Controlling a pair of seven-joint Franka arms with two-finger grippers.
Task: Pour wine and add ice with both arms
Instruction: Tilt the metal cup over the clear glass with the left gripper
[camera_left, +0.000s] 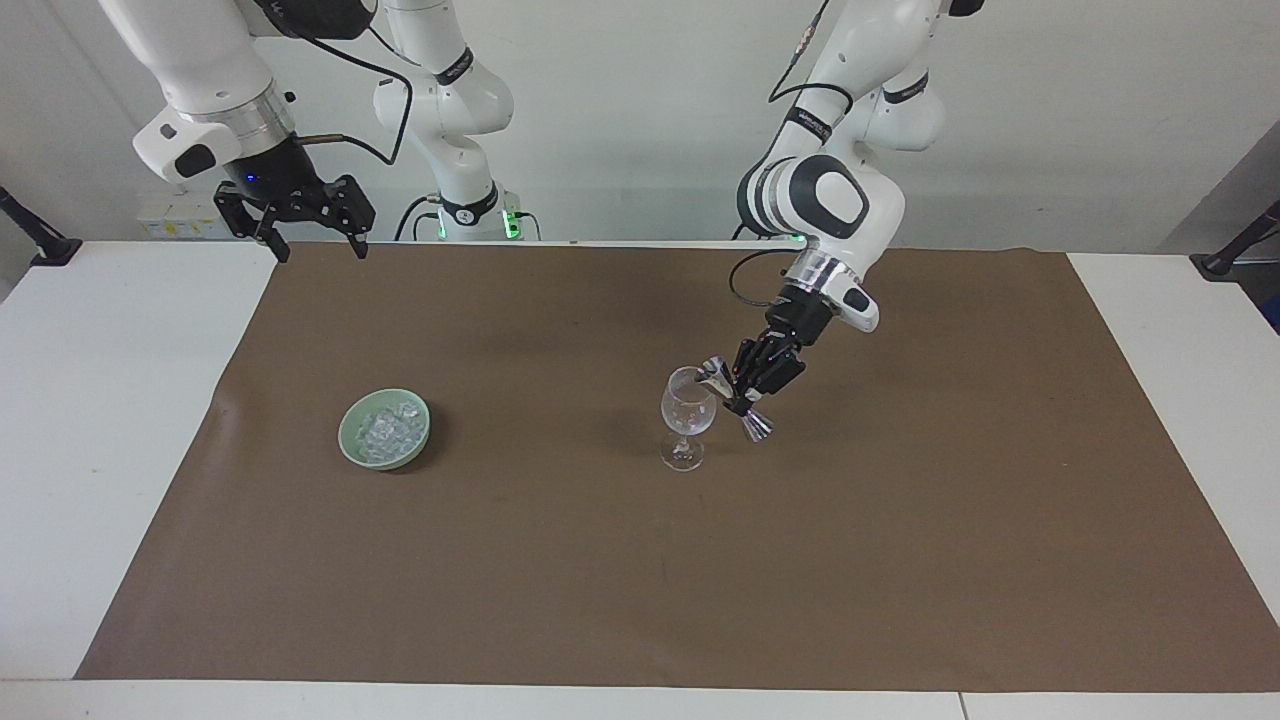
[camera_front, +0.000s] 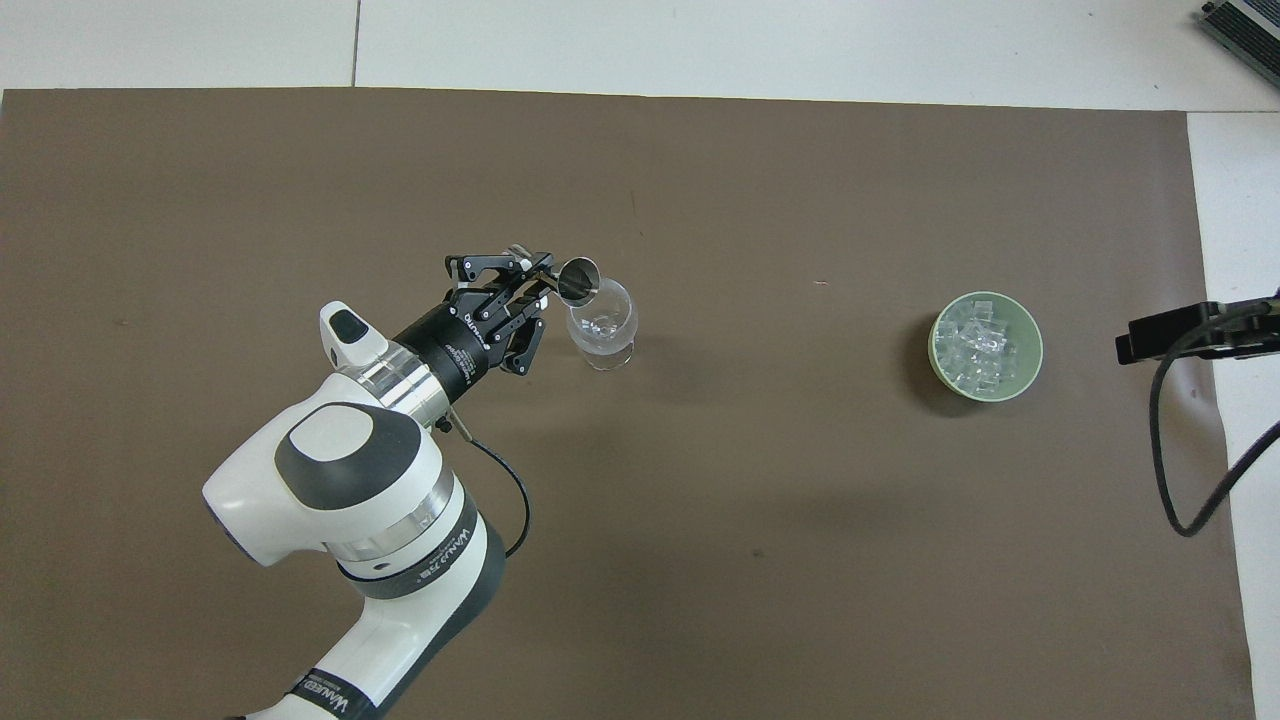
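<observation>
A clear wine glass (camera_left: 686, 420) (camera_front: 601, 322) stands upright on the brown mat. My left gripper (camera_left: 745, 395) (camera_front: 535, 282) is shut on a small steel jigger (camera_left: 735, 398) (camera_front: 577, 279), tilted with its mouth at the glass rim. A heap of ice (camera_left: 385, 428) (camera_front: 982, 344) lies in a green bowl (camera_left: 352, 443) (camera_front: 1030, 372) toward the right arm's end of the table. My right gripper (camera_left: 315, 250) is open and empty, raised over the mat's right-hand edge, where the arm waits.
The brown mat (camera_left: 640, 560) (camera_front: 700, 550) covers most of the white table (camera_left: 100, 400). A black cable (camera_front: 1165, 440) hangs from the right arm at the mat's edge. Black clamps (camera_left: 40, 240) sit at the table's corners.
</observation>
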